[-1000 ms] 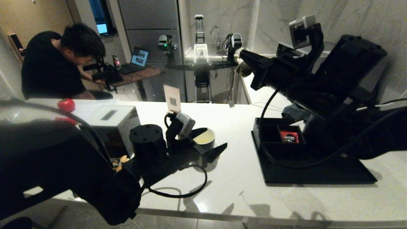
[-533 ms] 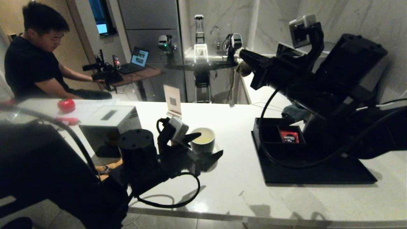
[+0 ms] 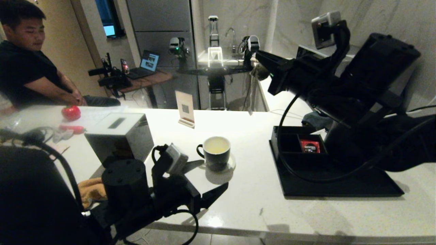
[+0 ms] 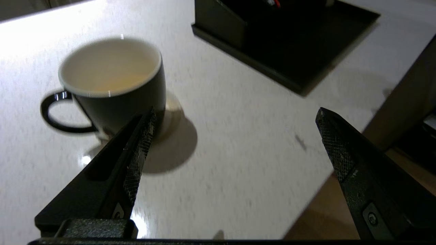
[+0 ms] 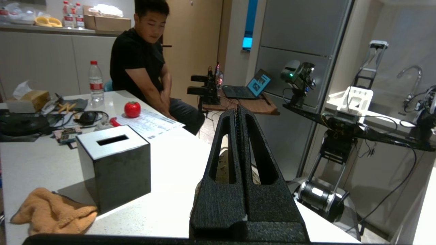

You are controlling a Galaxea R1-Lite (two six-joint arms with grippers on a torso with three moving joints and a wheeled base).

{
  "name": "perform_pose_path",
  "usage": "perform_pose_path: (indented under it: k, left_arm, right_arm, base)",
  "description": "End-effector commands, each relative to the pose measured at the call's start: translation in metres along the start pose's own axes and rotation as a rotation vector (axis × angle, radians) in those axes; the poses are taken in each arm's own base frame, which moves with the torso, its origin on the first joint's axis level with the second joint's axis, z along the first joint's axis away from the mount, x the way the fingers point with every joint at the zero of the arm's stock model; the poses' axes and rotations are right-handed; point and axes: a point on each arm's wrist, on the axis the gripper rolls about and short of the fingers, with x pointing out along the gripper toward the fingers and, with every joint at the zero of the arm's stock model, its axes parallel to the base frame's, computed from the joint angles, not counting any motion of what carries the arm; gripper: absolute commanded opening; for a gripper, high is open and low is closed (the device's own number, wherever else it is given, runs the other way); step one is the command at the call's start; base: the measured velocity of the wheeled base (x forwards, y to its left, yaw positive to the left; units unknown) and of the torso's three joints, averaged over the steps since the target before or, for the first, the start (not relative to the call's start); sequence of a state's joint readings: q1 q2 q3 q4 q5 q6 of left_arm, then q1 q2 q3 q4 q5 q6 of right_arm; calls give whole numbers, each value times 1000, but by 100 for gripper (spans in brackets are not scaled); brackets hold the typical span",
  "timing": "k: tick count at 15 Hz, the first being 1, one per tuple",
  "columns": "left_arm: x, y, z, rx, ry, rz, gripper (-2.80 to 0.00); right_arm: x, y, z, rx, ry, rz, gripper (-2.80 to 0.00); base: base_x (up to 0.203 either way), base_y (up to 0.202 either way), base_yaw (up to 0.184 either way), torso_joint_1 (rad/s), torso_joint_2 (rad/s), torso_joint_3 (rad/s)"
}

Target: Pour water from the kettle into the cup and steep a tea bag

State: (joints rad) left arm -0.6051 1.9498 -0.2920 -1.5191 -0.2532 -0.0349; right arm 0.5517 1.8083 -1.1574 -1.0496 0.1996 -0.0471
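The left gripper (image 3: 206,180) sits low at the near left, its fingers (image 4: 136,149) spread wide and holding nothing. The right gripper (image 5: 239,112) is raised high at the far right, pointing leftward, its fingers pressed flat together.

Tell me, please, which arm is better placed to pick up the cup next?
Left, likely: the left gripper hangs low just short of the cup, fingers wide open, while the right gripper is raised high and away from it, fingers shut.
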Motion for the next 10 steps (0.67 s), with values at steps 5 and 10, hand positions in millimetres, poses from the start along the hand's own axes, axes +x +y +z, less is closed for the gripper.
perform_pose_path:
  k: [5,10]
  left_arm:
    - [-37,-9,-15,-20,80,8,0]
    - [-59,-14,-28,-48,165,18,0]
  right_arm:
    - [-2,4,5,-22,-14,12,-280]
    - [-1,9,5,-18,-16,24,-280]
  base:
    - [0,0,0,0,0,0]
    - [0,0,0,0,0,0]
